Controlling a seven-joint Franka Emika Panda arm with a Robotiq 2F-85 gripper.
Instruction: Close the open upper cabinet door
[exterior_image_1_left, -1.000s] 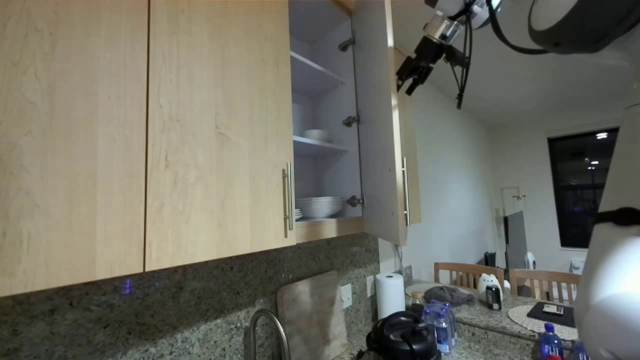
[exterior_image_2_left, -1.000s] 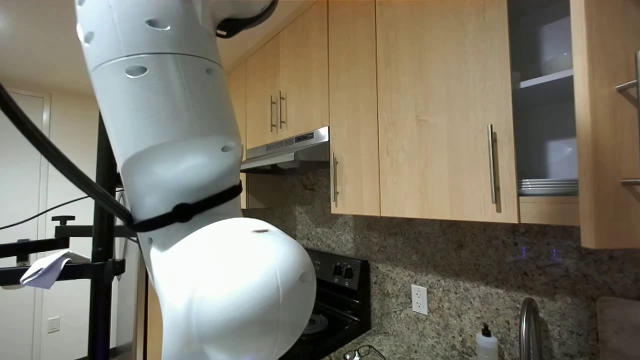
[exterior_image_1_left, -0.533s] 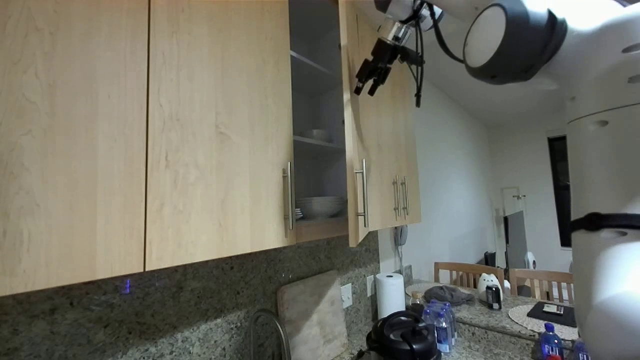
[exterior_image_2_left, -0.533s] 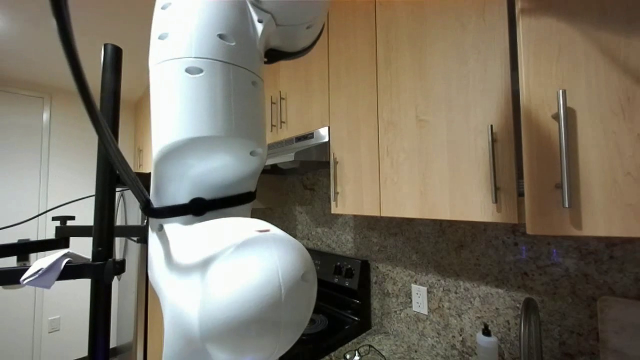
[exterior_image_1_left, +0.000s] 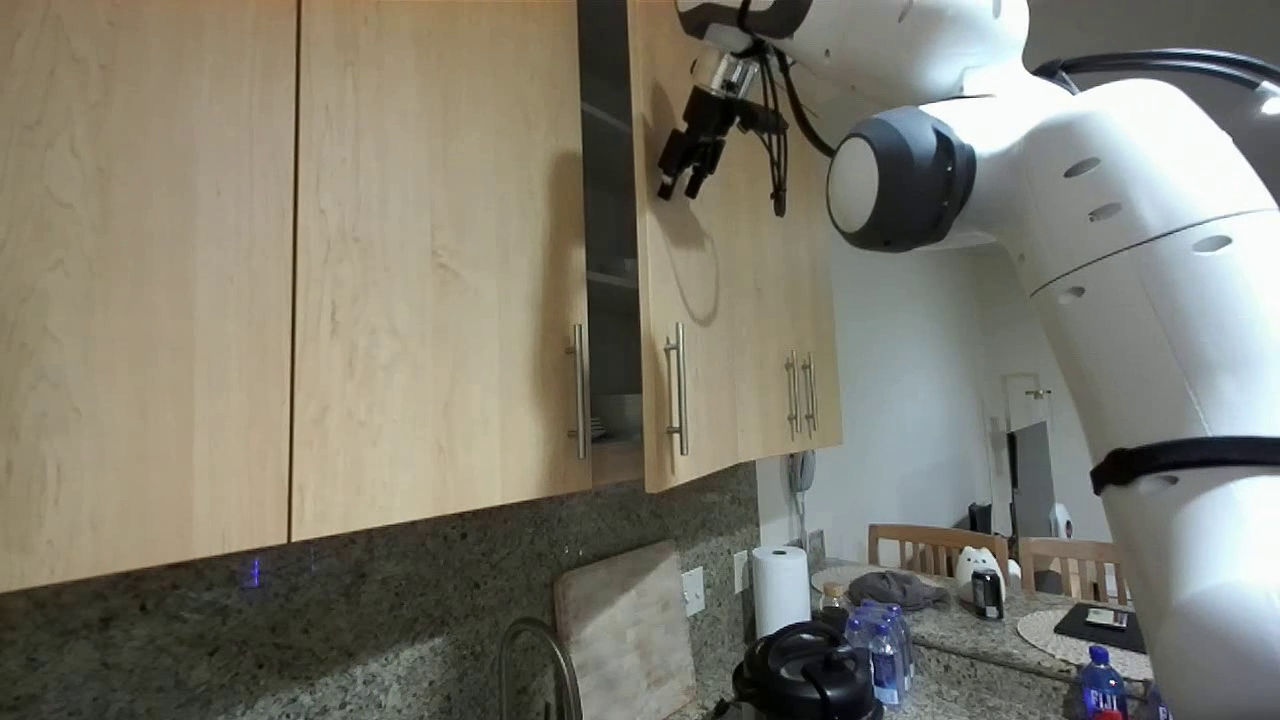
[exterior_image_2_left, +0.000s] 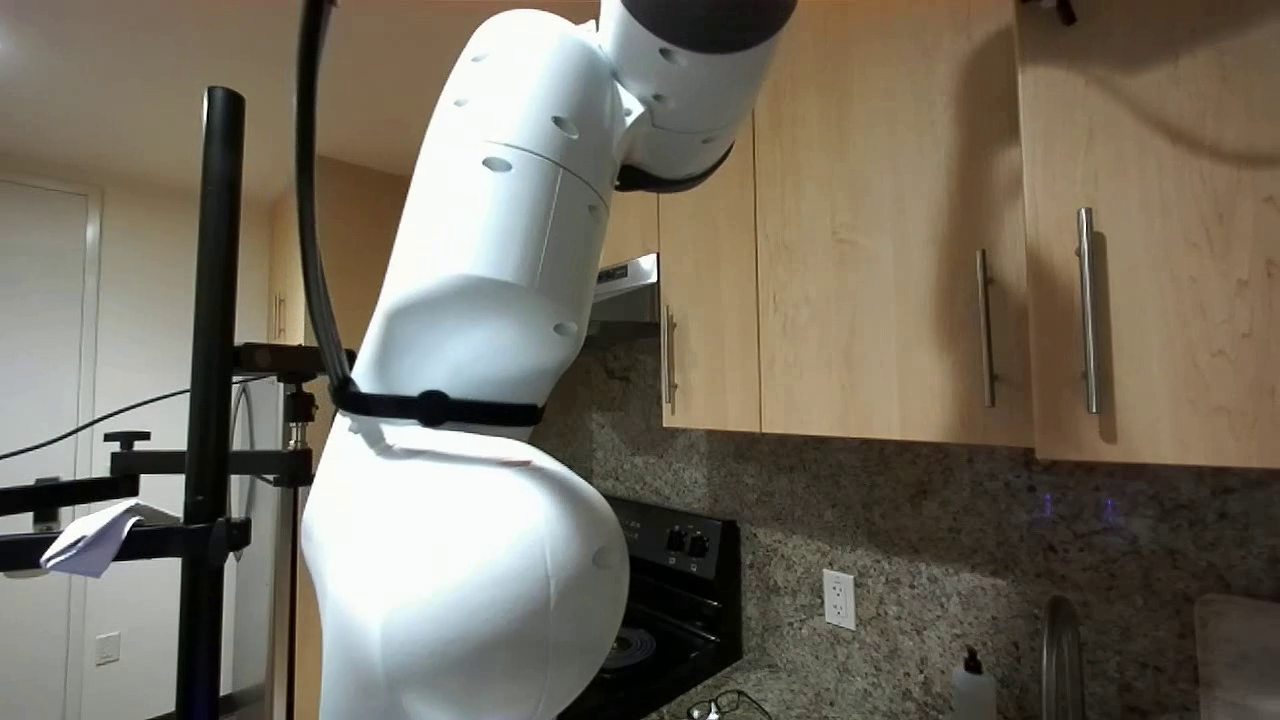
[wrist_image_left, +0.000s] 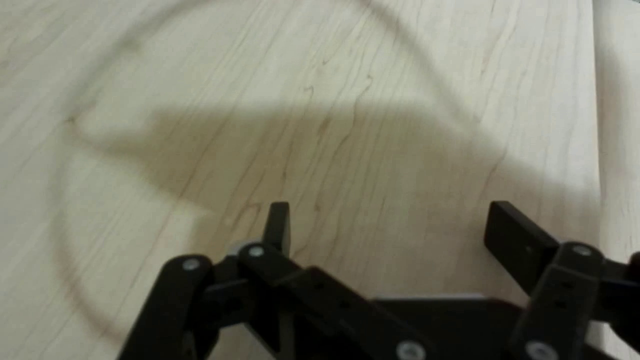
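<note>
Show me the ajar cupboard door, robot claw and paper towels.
Upper cabinet door (exterior_image_1_left: 692, 285): in an exterior view, front face.
Gripper (wrist_image_left: 390, 227): wrist view, between fingertips.
Paper towels (exterior_image_1_left: 781, 594): in an exterior view, roll's side.

In an exterior view, a blue-capped bottle (exterior_image_1_left: 1102, 684) bears the brand FIJI (pale letters on blue); print on the grouped bottles (exterior_image_1_left: 886, 665) is too small to read.

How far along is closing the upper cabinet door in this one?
Done: the upper cabinet door is mostly shut, only ajar. In hand: the open claw faces its front, probably for pushing; contact is unclear. Left: the gap, with a white bowl showing through in an exterior view, must close.
</note>
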